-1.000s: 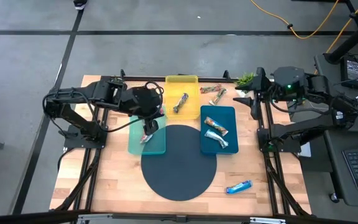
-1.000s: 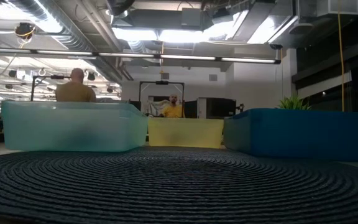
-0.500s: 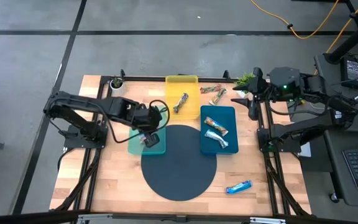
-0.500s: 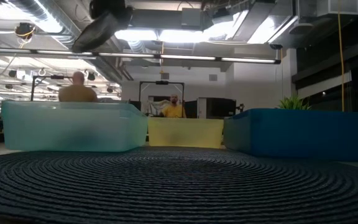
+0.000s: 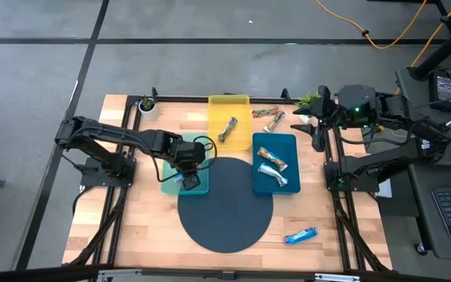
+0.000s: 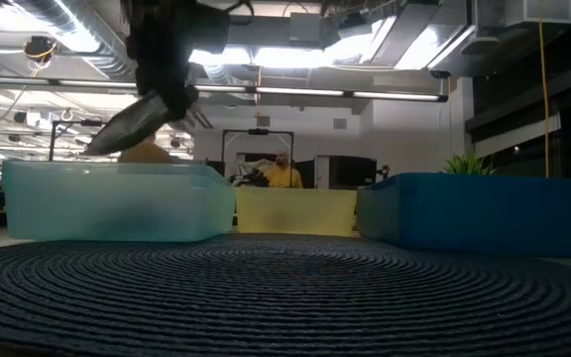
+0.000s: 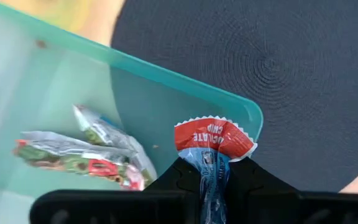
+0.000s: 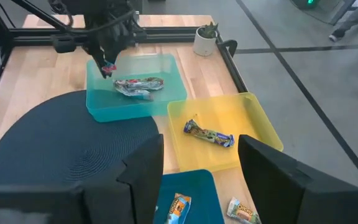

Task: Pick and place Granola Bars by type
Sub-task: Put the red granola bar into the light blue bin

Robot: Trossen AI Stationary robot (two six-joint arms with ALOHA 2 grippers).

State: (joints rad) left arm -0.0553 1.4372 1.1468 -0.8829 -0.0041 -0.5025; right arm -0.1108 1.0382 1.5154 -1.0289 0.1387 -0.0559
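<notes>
While the left hand (image 5: 185,178) grips a red-and-blue foil bar (image 7: 212,144) over the translucent teal tray (image 5: 202,186), that tray holds two crinkled multicoloured bars (image 7: 79,155). One brown-green bar (image 5: 228,129) lies lengthwise in the yellow tray (image 5: 229,101), two bars (image 5: 272,164) lie in the blue tray (image 5: 260,184), and a blue-white bar (image 5: 301,235) lies on the wooden worktop (image 5: 147,235), near right. At the far right, the right hand (image 8: 197,155) waits open.

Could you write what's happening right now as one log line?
left gripper: shut on red-and-blue bar, above teal tray | right gripper: open, waiting at table edge
</notes>
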